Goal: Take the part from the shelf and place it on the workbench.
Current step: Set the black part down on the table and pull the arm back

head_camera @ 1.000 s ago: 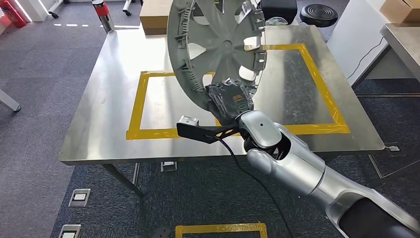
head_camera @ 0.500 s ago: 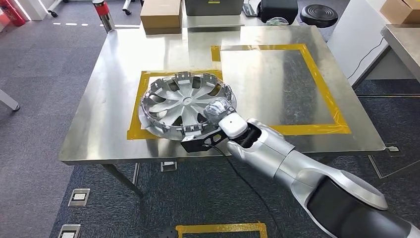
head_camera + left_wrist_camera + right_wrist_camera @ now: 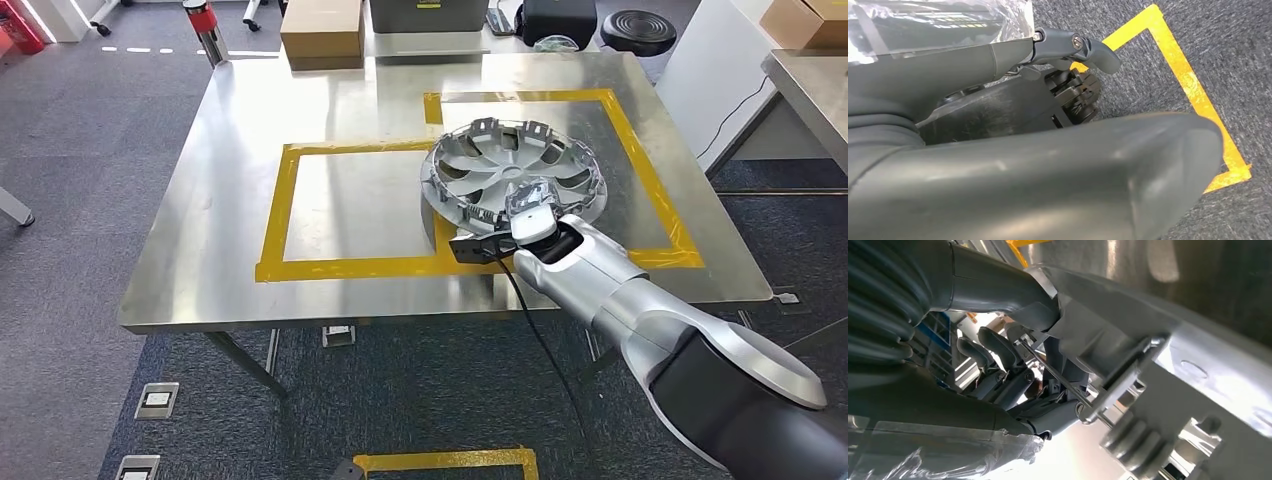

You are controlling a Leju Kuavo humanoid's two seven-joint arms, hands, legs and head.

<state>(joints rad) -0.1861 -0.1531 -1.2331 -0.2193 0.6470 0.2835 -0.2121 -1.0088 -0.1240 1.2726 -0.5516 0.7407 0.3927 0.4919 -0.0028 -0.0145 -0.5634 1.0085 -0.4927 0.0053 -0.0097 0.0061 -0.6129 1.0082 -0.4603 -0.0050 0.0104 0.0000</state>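
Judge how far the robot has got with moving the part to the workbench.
Done: the hubcap is off the shelf and over the workbench, across the yellow tape strip between the two squares. In hand: the right hand grips its near rim. Left: setting it down, letting go and withdrawing.

This looks like a robot test lab or workshop inside an office-type building. A rectangular workbench with a bare steel top [image 3: 230, 180] carries rectangles of yellow tape [image 3: 290, 180] — marked work zones. The floor is grey carpet tile [image 3: 90, 150] with metal floor sockets [image 3: 160, 398]. Behind the bench stand a brown cardboard box [image 3: 322, 32] and a round black stool [image 3: 637, 27].
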